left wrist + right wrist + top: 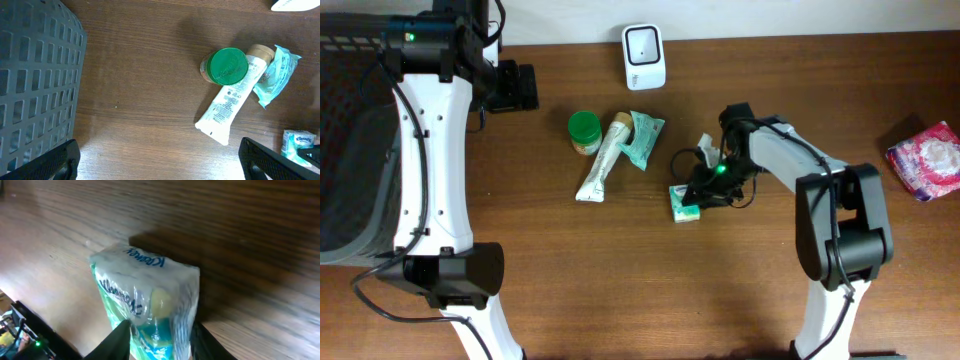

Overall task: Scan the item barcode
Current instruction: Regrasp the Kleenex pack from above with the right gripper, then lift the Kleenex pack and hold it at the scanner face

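Right wrist view: right gripper (159, 342) pinches the pack (145, 290), grasp seems done; next, carry it to the scanner (645, 57) at twelve o'clock.

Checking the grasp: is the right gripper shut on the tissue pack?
Shut: the right gripper presses both sides of the tissue pack in the wrist view.

White tubular links join black housings on both arms. The left arm (432, 150) carries a small green light (412, 37); the right arm (782, 150) glows green at its wrist, beside thin looping black cables (682, 158). The left pincer (159, 152) has black fingers (50, 162).
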Robot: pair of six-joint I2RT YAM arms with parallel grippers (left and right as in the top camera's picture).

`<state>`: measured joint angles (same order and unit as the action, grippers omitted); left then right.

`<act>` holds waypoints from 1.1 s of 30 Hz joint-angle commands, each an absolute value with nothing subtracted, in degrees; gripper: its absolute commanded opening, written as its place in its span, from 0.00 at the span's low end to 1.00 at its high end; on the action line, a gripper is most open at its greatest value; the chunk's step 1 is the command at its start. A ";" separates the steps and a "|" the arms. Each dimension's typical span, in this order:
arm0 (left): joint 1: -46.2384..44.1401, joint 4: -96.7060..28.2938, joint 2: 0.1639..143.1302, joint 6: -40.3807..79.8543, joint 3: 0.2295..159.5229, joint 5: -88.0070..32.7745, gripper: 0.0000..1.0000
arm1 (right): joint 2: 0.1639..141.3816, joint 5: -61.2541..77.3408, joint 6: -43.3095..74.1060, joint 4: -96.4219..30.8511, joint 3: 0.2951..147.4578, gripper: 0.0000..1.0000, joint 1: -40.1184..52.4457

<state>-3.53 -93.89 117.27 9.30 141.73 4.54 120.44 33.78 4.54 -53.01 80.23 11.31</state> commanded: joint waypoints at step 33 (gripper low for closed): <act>-3.57 -93.97 117.45 9.80 141.49 4.78 0.99 | 119.33 88.92 3.68 -16.62 92.92 0.04 7.51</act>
